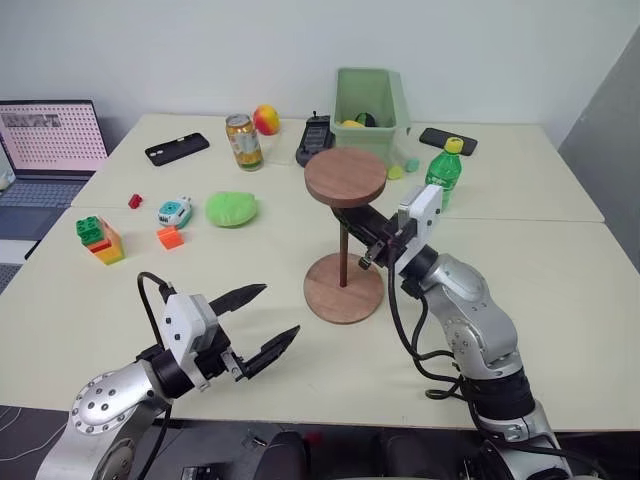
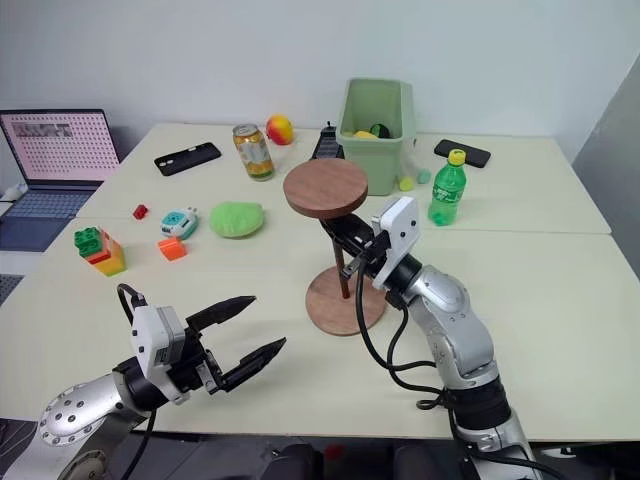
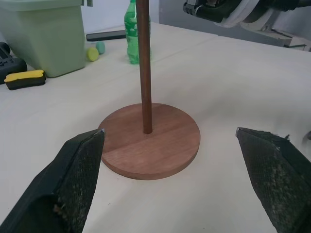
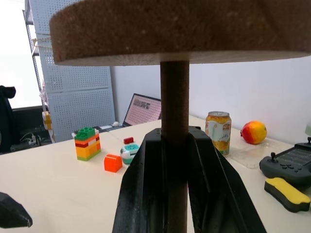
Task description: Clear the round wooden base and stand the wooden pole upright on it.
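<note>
- Both grippers were over the near table (image 1: 560,330).
- right gripper (image 1: 372,250) was clamped on the wooden pole (image 1: 343,255) (upright, foot in the round wooden base (image 1: 343,288), disc head up).
- left gripper (image 1: 270,322) was spread wide, empty, near-left of base.

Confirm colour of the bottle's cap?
Yellow cap on the green bottle, clearest in the right eye view.

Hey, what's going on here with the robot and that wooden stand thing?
The right gripper has its jaws shut on the wooden pole, which stands upright with its lower end in the centre of the round wooden base, disc head on top. The left gripper hangs open beside the base, holding nothing. The base carries nothing else. Toy blocks, a can, a green bottle and a green bin sit further back.
</note>
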`<action>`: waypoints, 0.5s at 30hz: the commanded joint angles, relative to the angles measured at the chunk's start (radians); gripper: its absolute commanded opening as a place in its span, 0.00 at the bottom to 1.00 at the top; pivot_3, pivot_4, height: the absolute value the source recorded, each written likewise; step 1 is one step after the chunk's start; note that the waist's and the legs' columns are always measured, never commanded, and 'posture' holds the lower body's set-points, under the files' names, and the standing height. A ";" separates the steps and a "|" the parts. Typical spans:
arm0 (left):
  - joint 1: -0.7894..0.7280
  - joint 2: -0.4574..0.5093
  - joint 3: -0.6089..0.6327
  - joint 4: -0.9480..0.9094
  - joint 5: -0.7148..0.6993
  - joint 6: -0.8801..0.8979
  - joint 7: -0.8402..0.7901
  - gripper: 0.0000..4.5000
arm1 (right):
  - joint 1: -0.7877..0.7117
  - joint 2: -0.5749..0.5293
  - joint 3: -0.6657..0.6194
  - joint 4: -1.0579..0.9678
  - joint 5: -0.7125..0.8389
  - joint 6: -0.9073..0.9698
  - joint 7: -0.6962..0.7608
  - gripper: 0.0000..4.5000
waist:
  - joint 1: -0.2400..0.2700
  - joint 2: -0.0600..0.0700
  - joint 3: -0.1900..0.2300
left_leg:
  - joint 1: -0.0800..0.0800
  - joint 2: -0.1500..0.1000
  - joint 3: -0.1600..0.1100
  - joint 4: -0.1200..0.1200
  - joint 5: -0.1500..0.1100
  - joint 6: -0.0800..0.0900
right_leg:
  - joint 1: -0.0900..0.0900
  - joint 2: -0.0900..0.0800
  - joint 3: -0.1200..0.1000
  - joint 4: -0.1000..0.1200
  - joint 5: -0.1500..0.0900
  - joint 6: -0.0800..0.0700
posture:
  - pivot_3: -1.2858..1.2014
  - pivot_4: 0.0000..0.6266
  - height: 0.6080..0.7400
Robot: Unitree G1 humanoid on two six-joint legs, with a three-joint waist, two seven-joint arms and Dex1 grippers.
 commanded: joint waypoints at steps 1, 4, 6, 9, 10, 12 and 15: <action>-0.010 0.004 0.000 0.005 0.001 -0.026 -0.004 1.00 | 0.051 -0.051 0.057 0.076 -0.013 0.164 0.018 0.04 | 0.000 0.001 -0.006 | 0.000 0.000 0.000 0.000 0.000 0.000 | 0.000 0.000 0.000 0.000 0.000 0.000 | 0.52 0.24 1.00; -0.021 0.012 0.008 0.020 -0.004 -0.026 -0.011 1.00 | 0.035 -0.066 0.060 0.060 -0.007 0.171 0.035 0.20 | 0.000 0.003 -0.010 | 0.001 0.000 0.000 -0.001 0.000 0.000 | 0.002 0.000 0.000 -0.002 0.000 0.000 | 0.52 0.24 1.00; -0.037 0.022 0.017 0.034 -0.009 -0.023 -0.018 1.00 | 0.022 -0.085 0.049 0.027 0.019 0.201 0.052 0.29 | 0.003 0.000 -0.009 | 0.002 0.000 -0.001 -0.001 0.000 0.000 | 0.004 0.000 -0.002 -0.004 0.000 0.000 | 0.52 0.24 1.00; -0.074 0.038 0.033 0.060 -0.021 -0.010 -0.027 1.00 | -0.003 -0.127 0.018 -0.030 0.064 0.268 0.083 0.44 | 0.002 0.006 0.006 | -0.004 -0.001 -0.001 0.000 0.000 0.000 | -0.001 0.000 -0.001 -0.006 0.000 0.000 | 0.52 0.24 1.00; -0.088 0.043 0.038 0.071 -0.026 -0.005 -0.026 1.00 | -0.009 -0.147 0.007 -0.046 0.079 0.292 0.098 0.50 | 0.001 0.006 0.006 | -0.007 -0.003 0.002 0.000 0.000 0.000 | -0.005 0.000 0.000 -0.004 0.001 0.001 | 0.52 0.24 1.00; -0.118 0.061 0.044 0.094 -0.041 0.015 -0.034 1.00 | -0.020 -0.202 -0.019 -0.074 0.116 0.347 0.135 0.59 | 0.001 0.007 0.007 | -0.008 -0.001 0.002 0.000 0.000 0.001 | -0.005 -0.001 0.000 -0.006 0.001 0.001 | 0.52 0.24 1.00; -0.160 0.133 0.045 0.130 -0.063 0.076 -0.081 1.00 | -0.020 -0.349 -0.030 -0.112 0.152 0.423 0.241 0.75 | 0.001 0.007 0.007 | -0.011 0.000 -0.001 -0.001 -0.001 0.001 | -0.006 -0.001 -0.002 -0.010 0.001 0.001 | 0.52 0.24 1.00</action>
